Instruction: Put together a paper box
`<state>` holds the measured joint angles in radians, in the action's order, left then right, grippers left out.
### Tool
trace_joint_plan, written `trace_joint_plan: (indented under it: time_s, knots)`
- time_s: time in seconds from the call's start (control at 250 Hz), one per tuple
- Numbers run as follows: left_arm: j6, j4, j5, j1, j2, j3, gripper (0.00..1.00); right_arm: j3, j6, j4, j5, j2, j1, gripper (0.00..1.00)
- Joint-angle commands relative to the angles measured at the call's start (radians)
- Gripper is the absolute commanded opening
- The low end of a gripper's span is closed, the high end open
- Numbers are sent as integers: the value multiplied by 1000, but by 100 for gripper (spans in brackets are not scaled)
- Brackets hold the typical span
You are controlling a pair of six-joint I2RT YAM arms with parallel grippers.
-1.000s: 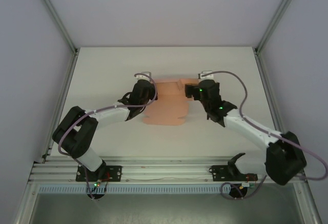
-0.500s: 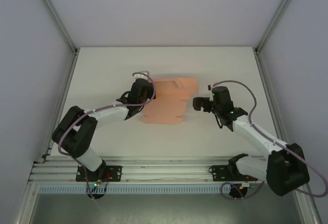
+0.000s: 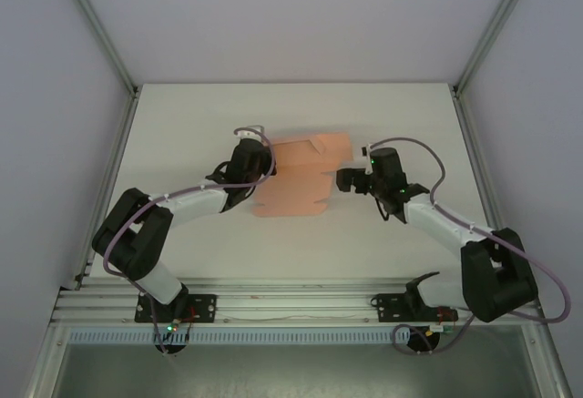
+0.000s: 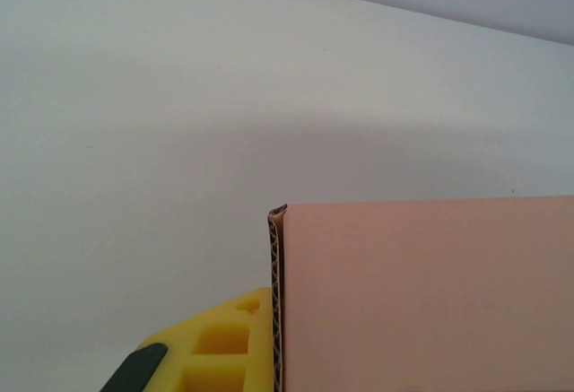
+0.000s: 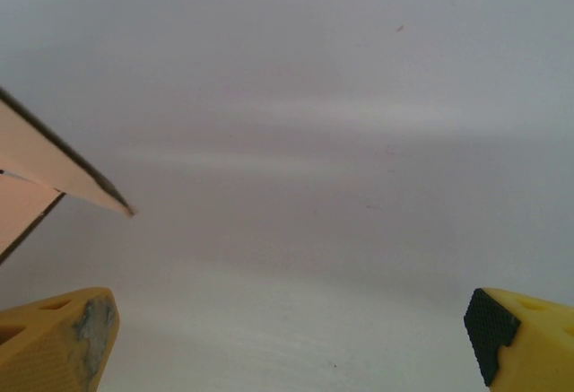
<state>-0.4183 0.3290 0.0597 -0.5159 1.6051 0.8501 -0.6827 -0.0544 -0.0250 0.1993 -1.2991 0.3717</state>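
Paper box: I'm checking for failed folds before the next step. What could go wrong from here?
1. The left hand pinches the box at its left edge alone, so the thin card may slip or crease there.
2. The right hand is open beside the box's right edge, not on it; closing from there might miss or push the card askew.
3. With one grip, the box could pivot in the hand.

Bright, even, diffuse light; soft shadows; hazy wrist views.
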Motion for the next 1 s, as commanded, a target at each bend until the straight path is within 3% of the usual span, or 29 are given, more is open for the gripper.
trace_joint_plan:
  time_s: [0.0,0.116,0.372,0.811,0.995]
  knots:
    - [25,26,-31,-3,12,11,0,-40,40,43,51,-6,-5,100]
    - [44,47,-55,-5,15,7,0,-59,87,26,45,-15,-5,100]
    - [7,69,-34,4,0,-4,0,-7,31,-5,-122,45,-11,100]
    - [16,72,-77,5,-21,-8,0,-20,28,29,-20,62,-29,100]
    - [37,80,-114,5,-17,-16,0,-68,106,35,10,10,-28,100]
